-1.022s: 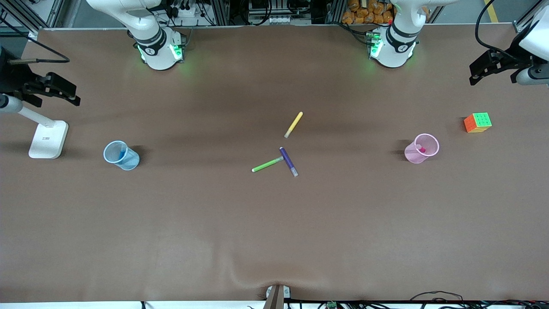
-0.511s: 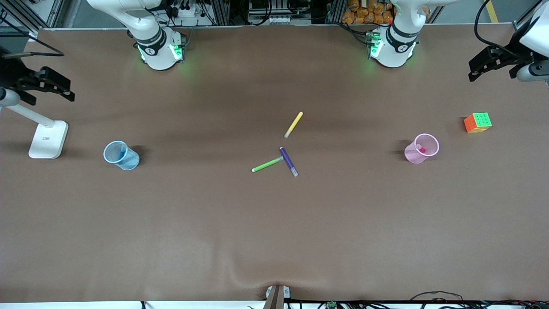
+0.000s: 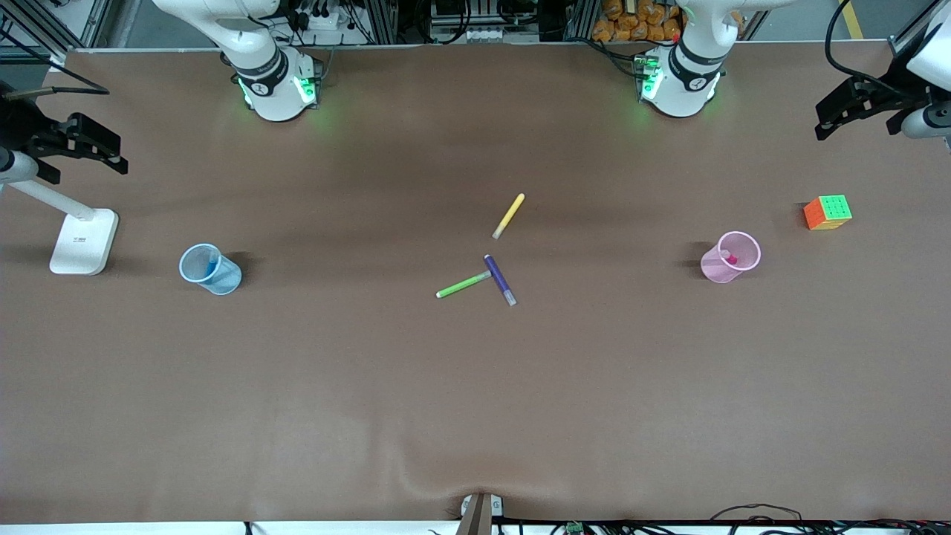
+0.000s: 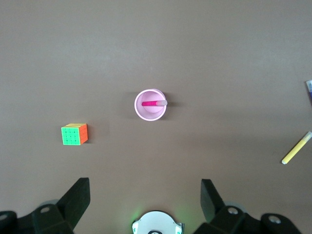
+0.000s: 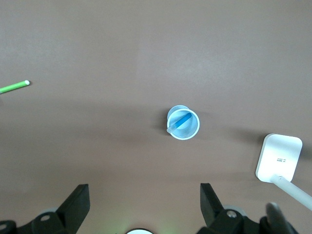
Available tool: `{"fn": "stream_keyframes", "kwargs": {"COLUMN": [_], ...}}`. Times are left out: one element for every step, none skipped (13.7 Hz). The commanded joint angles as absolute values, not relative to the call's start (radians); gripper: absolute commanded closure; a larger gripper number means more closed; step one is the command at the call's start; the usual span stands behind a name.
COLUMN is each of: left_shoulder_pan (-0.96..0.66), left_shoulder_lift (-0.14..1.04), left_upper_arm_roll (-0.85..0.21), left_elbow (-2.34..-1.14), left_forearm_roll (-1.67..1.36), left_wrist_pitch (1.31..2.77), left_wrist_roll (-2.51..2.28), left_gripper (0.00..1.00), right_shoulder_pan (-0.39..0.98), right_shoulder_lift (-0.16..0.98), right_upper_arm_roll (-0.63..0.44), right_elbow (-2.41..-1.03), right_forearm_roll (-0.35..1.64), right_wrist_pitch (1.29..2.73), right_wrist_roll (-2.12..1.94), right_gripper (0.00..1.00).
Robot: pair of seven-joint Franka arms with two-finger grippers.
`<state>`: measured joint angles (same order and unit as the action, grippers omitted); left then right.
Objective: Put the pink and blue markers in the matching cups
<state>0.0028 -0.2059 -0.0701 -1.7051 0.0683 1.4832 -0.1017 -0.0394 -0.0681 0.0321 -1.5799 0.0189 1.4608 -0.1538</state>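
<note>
The pale pink cup (image 3: pixel 715 267) stands toward the left arm's end of the table with the pink marker (image 3: pixel 730 259) leaning inside it. The pale blue cup (image 3: pixel 227 281) stands toward the right arm's end with the blue marker (image 3: pixel 213 264) inside it. My left gripper (image 3: pixel 825 122) is open and empty, high above the pink cup (image 4: pixel 146 115) and pink marker (image 4: pixel 153 103). My right gripper (image 3: pixel 117 154) is open and empty, high above the blue cup (image 5: pixel 191 131) and blue marker (image 5: pixel 181 121).
A yellow marker (image 3: pixel 509 215), a green marker (image 3: pixel 463 284) and a purple marker (image 3: pixel 499 279) lie at the table's middle. A coloured cube (image 3: pixel 827 212) sits beside the pink cup. A white stand (image 3: pixel 83 241) sits beside the blue cup.
Both grippers have shifted slightly at the table's ends, the left one toward the robots' bases. Cups and markers have not moved.
</note>
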Motion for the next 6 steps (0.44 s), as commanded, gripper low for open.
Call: {"fn": "stream_keyframes", "kwargs": {"left_shoulder_pan": [0.009,0.006,0.006,0.003,0.002,0.002], "left_shoulder_lift": [-0.161,-0.141,-0.135,-0.133,-0.129,-0.129], "left_upper_arm_roll": [-0.066,-0.067,-0.066,-0.067,-0.067,-0.069], "left_elbow": [-1.638,-1.614,-1.605,-1.605,-1.605,-1.605], "left_forearm_roll": [0.051,0.055,0.055,0.055,0.058,0.06], "left_wrist_pitch": [1.463,1.463,1.463,1.463,1.463,1.463], "left_wrist_roll": [-0.098,-0.1,-0.1,-0.109,-0.11,-0.11], "left_gripper": [0.0,0.0,0.0,0.0,0.0,0.0], "right_shoulder_pan": [-0.051,-0.022,0.007,0.023,0.028,0.029], "right_shoulder_lift": [-0.075,-0.069,-0.068,-0.066,-0.066,-0.066], "right_upper_arm_roll": [0.051,0.037,0.002,-0.015,-0.027,-0.028], "right_elbow": [-1.559,-1.548,-1.546,-1.546,-1.546,-1.545], "right_forearm_roll": [0.002,-0.002,-0.003,-0.003,-0.003,-0.005], "right_wrist_pitch": [1.462,1.459,1.459,1.459,1.459,1.459], "right_wrist_roll": [-0.163,-0.161,-0.161,-0.164,-0.167,-0.167], "right_gripper": [0.0,0.0,0.0,0.0,0.0,0.0]}}
